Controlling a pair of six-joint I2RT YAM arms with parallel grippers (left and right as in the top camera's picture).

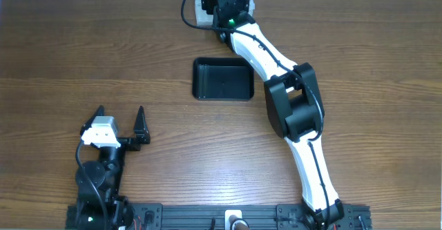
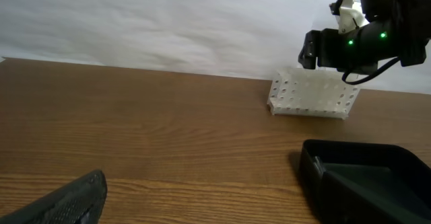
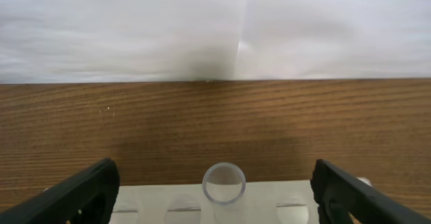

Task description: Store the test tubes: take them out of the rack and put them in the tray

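Observation:
A white test tube rack [image 1: 204,10] stands at the table's far edge, also seen as a perforated block [image 2: 313,95] in the left wrist view. My right gripper [image 1: 226,3] hovers over it. In the right wrist view its fingers [image 3: 81,192] are spread wide, so the right gripper [image 3: 215,175] is open. Between them a clear test tube [image 3: 223,182] stands upright in the rack top [image 3: 168,207], untouched by either finger. The black tray [image 1: 221,79] lies mid-table, nearer than the rack. My left gripper [image 1: 119,117] rests open near the left base, holding nothing.
White backdrop rises behind the rack at the table's far edge. The right arm's links [image 1: 293,99] pass just right of the tray. Bare wooden table [image 1: 83,43] lies to the left and between tray and left gripper.

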